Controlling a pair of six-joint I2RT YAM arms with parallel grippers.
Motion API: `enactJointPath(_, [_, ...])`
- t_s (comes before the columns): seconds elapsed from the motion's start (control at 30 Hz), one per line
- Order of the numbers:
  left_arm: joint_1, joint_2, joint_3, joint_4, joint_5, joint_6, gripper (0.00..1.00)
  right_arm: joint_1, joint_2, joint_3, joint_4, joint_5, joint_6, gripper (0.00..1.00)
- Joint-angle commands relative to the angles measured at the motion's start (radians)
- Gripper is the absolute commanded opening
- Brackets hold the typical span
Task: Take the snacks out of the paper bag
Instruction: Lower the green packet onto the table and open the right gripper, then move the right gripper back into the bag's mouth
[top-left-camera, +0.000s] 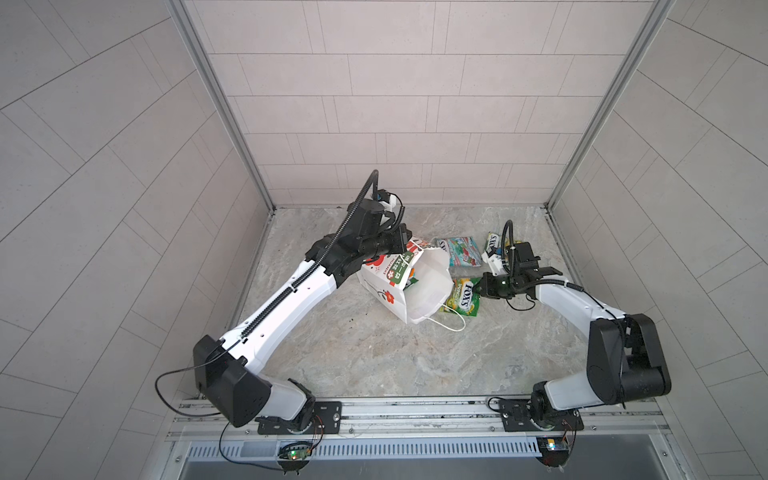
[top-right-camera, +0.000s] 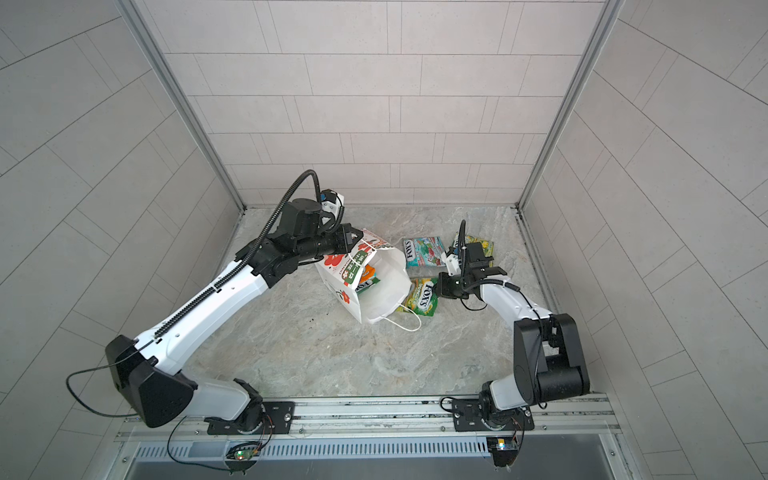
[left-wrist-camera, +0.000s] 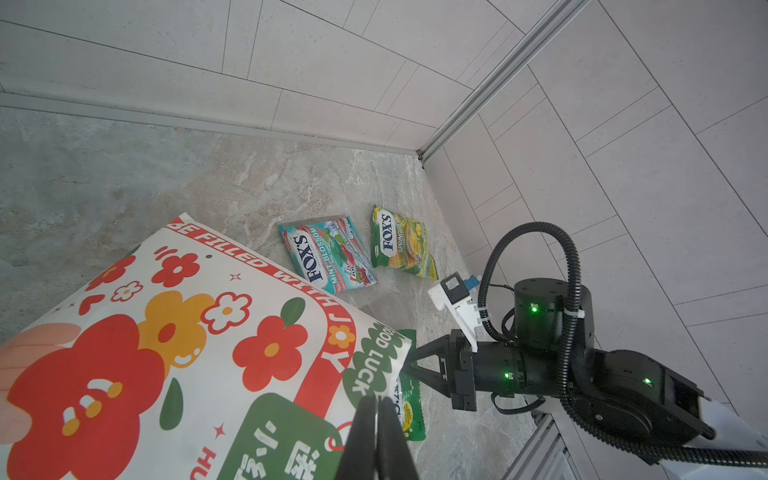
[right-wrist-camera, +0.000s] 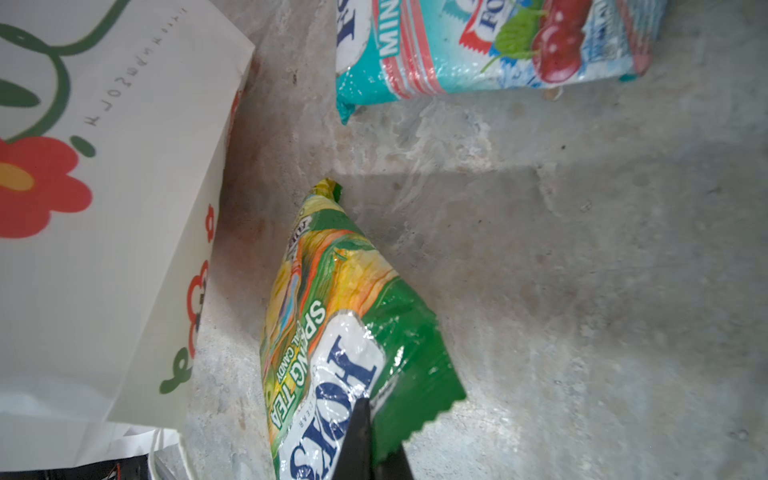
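Your left claw (top-left-camera: 405, 246) is shut tight on an edge of the paper bag (top-left-camera: 432, 284). The bag lies tipped over on the table (top-left-camera: 374, 353) with its mouth open. Your right claw (top-left-camera: 482, 286) pinches a green snack packet (top-left-camera: 463, 297) just beside the bag's mouth. A teal packet (top-left-camera: 461, 251) and a second green packet (top-left-camera: 492, 243) lie behind it. More snacks (top-right-camera: 365, 280) peek out inside the bag.
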Motion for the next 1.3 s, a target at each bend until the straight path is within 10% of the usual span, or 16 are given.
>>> enactJointPath(0.0, [-0.002, -0.008, 0.012, 0.007, 0.007, 0.011, 0.00, -0.003, 0.033, 0.046, -0.058, 0.071, -0.061, 0.01])
enactJointPath(0.57, [-0.002, 0.003, 0.018, 0.018, 0.035, -0.002, 0.00, -0.002, 0.074, 0.167, -0.121, 0.346, 0.010, 0.37])
enactJointPath(1.1, [-0.002, 0.011, 0.005, 0.062, 0.057, -0.020, 0.00, 0.023, -0.329, -0.057, 0.099, -0.183, 0.210, 0.37])
enactJointPath(1.27, [-0.002, 0.017, 0.005, 0.079, 0.060, -0.030, 0.00, 0.124, -0.462, -0.137, 0.278, -0.194, 0.358, 0.37])
